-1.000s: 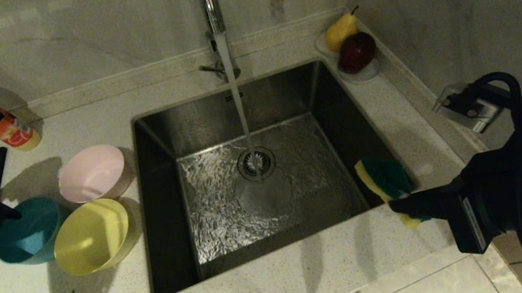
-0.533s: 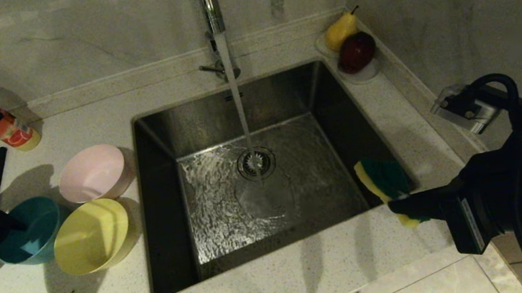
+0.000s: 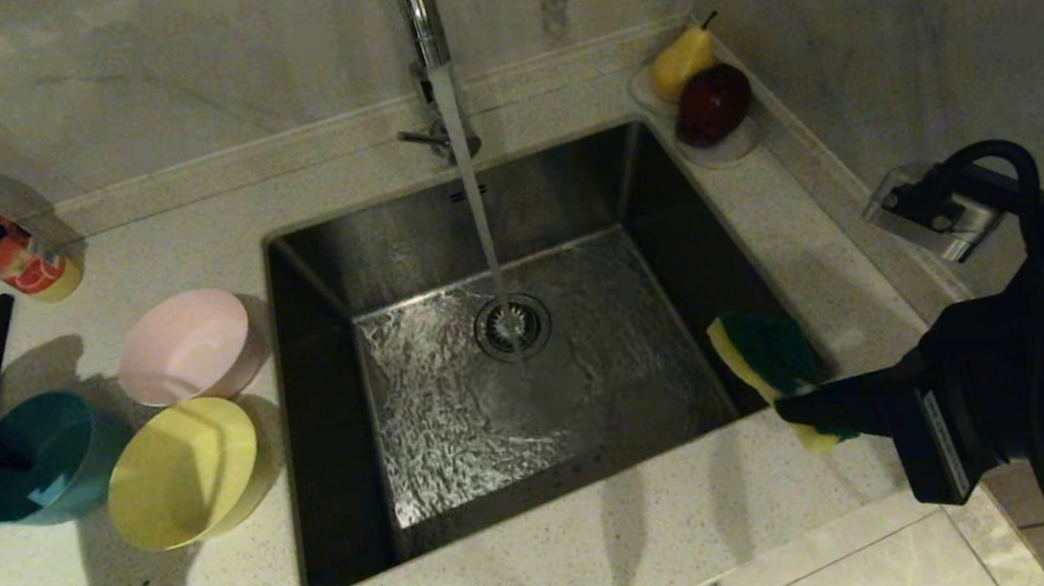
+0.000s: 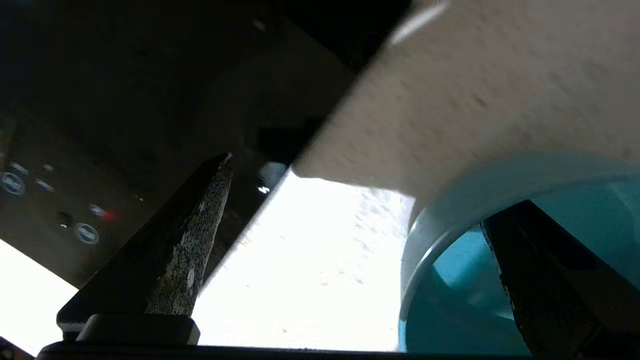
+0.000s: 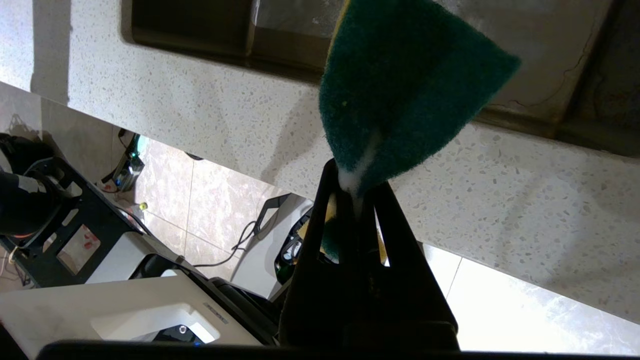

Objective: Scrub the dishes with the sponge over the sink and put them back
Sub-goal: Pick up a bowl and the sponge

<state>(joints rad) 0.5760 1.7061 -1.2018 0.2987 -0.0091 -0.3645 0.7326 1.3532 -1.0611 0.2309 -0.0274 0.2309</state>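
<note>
The left gripper, jaws wide, straddled the matte blue bowl's rim, apparently in contact; the right gripper pinched the sponge above the sink's edge.

My right arm is chunky matte black, black cable looping over it; fingers are black with speckled grey pads.

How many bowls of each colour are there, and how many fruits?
Pale pink plastic bowl: 1
Light blue plastic bowl: 1
Yellow plastic bowl: 1
Yellow pear: 1
Dark red apple: 1
Total: 5
</note>
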